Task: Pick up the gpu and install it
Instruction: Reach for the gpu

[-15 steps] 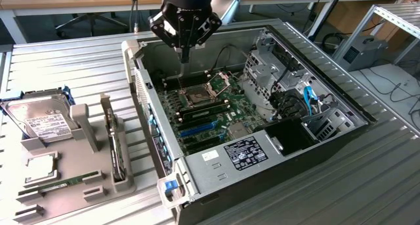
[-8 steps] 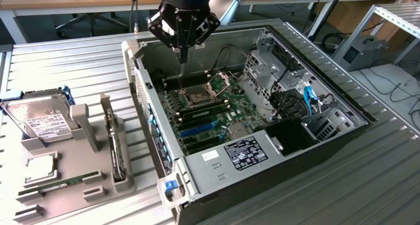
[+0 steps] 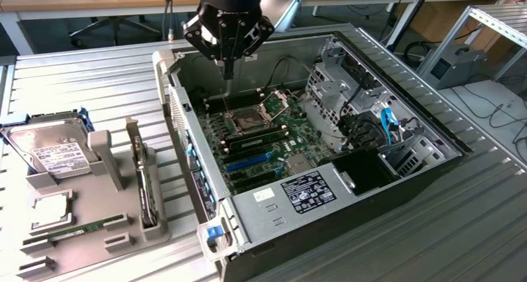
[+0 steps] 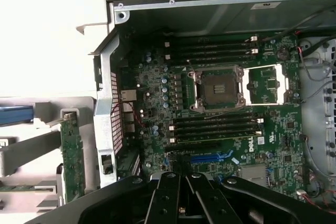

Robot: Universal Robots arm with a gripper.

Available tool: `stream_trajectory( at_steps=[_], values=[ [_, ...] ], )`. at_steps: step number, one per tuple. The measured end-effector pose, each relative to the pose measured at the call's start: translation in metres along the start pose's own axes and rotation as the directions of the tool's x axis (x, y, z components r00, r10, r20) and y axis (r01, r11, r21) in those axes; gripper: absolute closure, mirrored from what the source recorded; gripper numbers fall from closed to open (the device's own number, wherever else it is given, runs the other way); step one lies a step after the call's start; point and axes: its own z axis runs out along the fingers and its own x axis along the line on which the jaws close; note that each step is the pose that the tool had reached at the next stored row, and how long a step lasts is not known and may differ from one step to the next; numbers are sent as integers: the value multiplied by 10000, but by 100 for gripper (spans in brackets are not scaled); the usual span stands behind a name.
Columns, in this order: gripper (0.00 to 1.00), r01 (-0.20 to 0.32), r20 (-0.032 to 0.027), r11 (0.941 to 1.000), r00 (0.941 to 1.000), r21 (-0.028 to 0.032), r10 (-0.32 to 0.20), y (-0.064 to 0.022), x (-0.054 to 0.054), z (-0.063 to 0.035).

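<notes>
On edge in a slot of the grey holder (image 3: 103, 161), at the exterior view's left: the gpu (image 3: 147, 189). Green board face plain in the wrist view. Untouched, well apart from the jaws. In the same holder, a hard drive (image 3: 49, 147) and a RAM stick (image 3: 78, 229). Just beside the holder on the bench (image 3: 99, 72), an open computer case (image 3: 185, 128) with the motherboard (image 3: 284, 143) exposed. Jaws pressed together, gripping nothing, pointed down over the motherboard near the CPU socket (image 3: 247, 118).
</notes>
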Motion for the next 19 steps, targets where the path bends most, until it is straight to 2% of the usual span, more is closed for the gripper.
stream_trajectory(
  at_steps=[19],
  values=[
    [89, 0, 0, 10000, 10000, 1, 0, -3, 40, 0]
  ],
)
